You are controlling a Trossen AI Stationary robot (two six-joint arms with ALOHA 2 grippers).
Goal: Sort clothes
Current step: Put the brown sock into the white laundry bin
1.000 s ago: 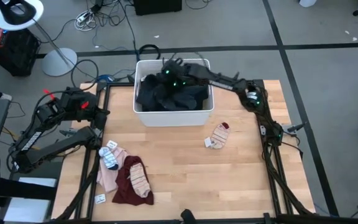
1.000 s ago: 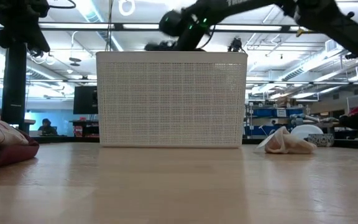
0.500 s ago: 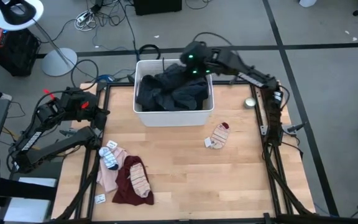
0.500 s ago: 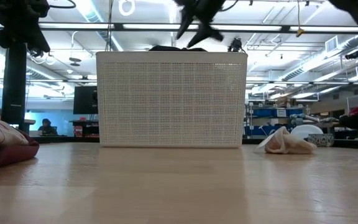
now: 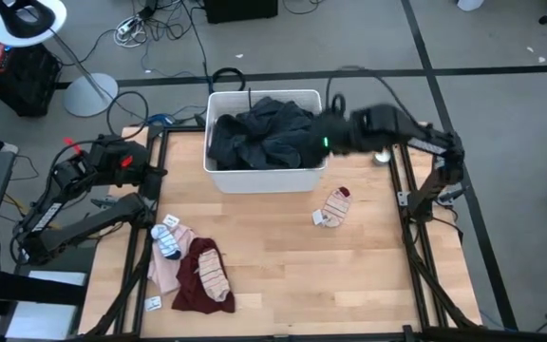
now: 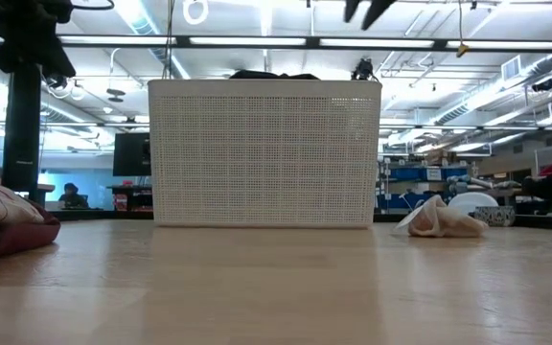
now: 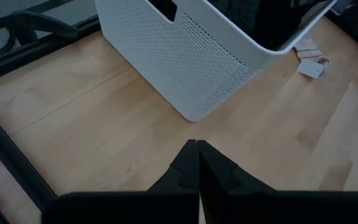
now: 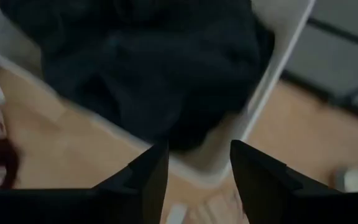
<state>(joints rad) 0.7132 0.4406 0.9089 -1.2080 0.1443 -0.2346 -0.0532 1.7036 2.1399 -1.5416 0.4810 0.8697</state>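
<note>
Right hand (image 5: pixel 323 143) hangs wide and empty over the bin's (image 5: pixel 266 178) right edge.
Dark clothes (image 5: pixel 259 138) fill the white bin; a striped sock (image 5: pixel 333 206) lies on the worktop (image 5: pixel 302 266) just right of it, the maroon and pink pile (image 5: pixel 191 269) front-left. Left hand (image 7: pixel 197 163), pinched together, waits at the left edge.

From my overhead feed, grey carpet floor (image 5: pixel 501 57) surrounds the wooden worktop (image 5: pixel 283 256), crossed by dark tape lines (image 5: pixel 444 104). Beyond the worktop's far left corner I see a white lamp base (image 5: pixel 90 93), with loose cables (image 5: pixel 150 24) farther out from it. Level across the worktop, long ceiling lights (image 6: pixel 257 42) run over an open hall; shelving (image 6: pixel 420 182) stands to the right, and a seated person (image 6: pixel 71 195) shows far off to the left.
</note>
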